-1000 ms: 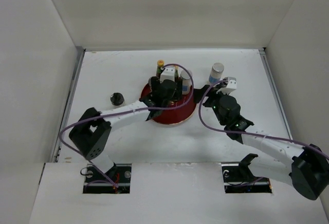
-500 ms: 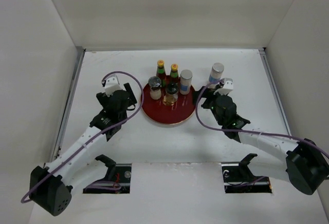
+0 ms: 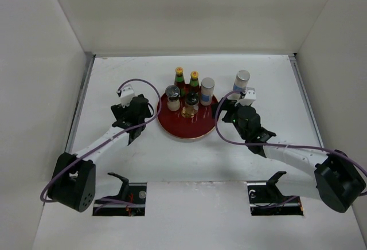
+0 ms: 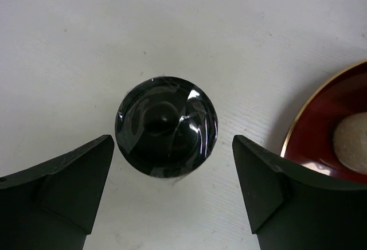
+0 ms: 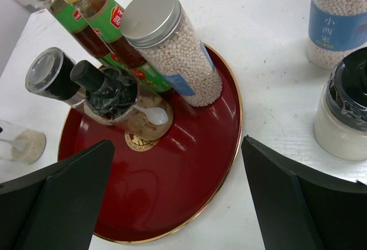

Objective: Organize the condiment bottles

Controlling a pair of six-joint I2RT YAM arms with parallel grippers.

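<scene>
Two sauce bottles (image 3: pixel 179 79) (image 3: pixel 194 82), two shakers (image 3: pixel 207 91) (image 3: pixel 241 82), four dark-lidded jars (image 3: pixel 172 97) (image 3: pixel 191 104) (image 4: pixel 166 127) (image 5: pixel 350 112), one red tray (image 3: pixel 189 131)

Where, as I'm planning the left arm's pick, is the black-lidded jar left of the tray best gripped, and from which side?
Across the round lid of the black-lidded jar, from straight above. It stands upright on the table, lid facing the wrist camera, with the open left gripper straddling it, gaps both sides. The tray rim stands apart, likely no obstacle.

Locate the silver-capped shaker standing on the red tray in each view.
Top external: shaker at the far right of the red tray.
Left wrist: not in it; only the tray's rim at right.
Right wrist: shaker upper centre, on the tray.
Shared landmark: the red tray.
</scene>
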